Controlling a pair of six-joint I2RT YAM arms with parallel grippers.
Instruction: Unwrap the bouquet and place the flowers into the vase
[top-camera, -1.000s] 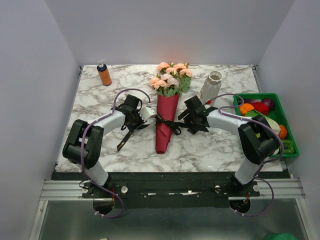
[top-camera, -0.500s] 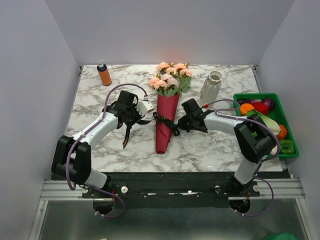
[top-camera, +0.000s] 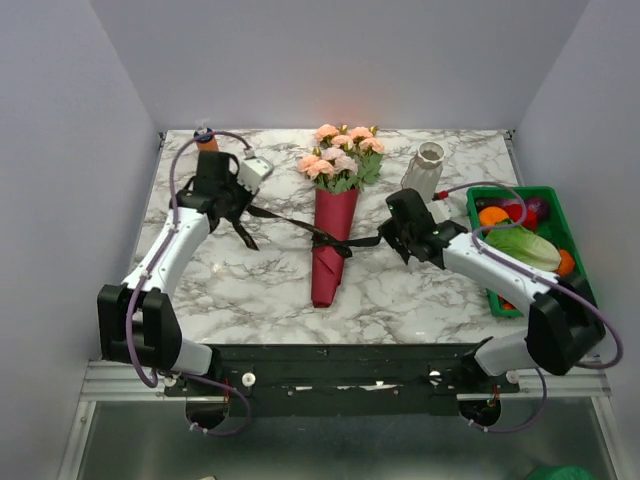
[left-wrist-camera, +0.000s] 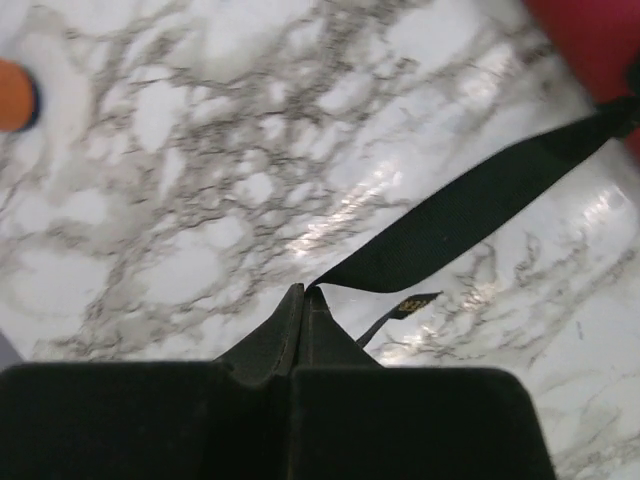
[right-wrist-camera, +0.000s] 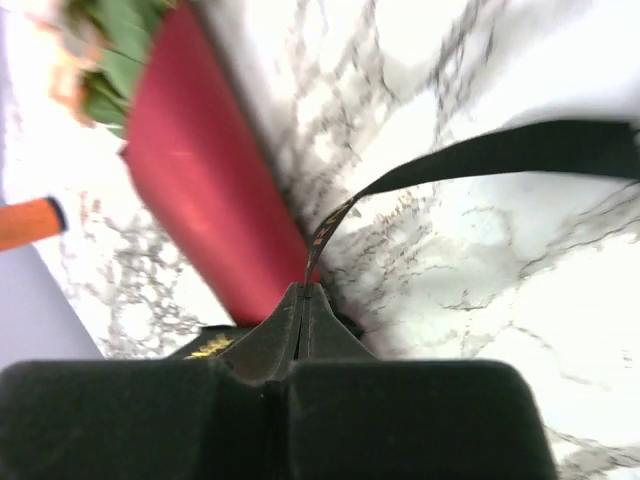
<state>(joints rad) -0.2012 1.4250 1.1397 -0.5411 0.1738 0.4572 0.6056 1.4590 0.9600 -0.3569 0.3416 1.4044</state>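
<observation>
1. Overhead: the bouquet (top-camera: 333, 245) lies flat at the centre of the counter (top-camera: 420, 290). Its long axis runs from 12 to 6 o'clock, with the roses (top-camera: 340, 155) toward 12 and the cone's tip toward 6, nearest the arm bases. The left pincer (top-camera: 243, 207), at 10 o'clock from the cone, and the right pincer (top-camera: 388, 237), at 3 o'clock, each pinch one end of the black ribbon (top-camera: 285, 222). The ribbon runs straight from each to the knot. Held this way, I judge that opposite pulls are meant to undo the tie. The vase (top-camera: 422, 170) stands upright at 2 o'clock, apart from the bouquet.
2. Left wrist: the jaws are clamped on the ribbon's end. The band stretches toward 2 o'clock, to the dark red paper (left-wrist-camera: 600, 40).
3. Right wrist: the jaws are likewise closed on the ribbon, which rises and bends toward 3 o'clock. The cone lies at 10 o'clock, with blurred leaves at its top.
</observation>
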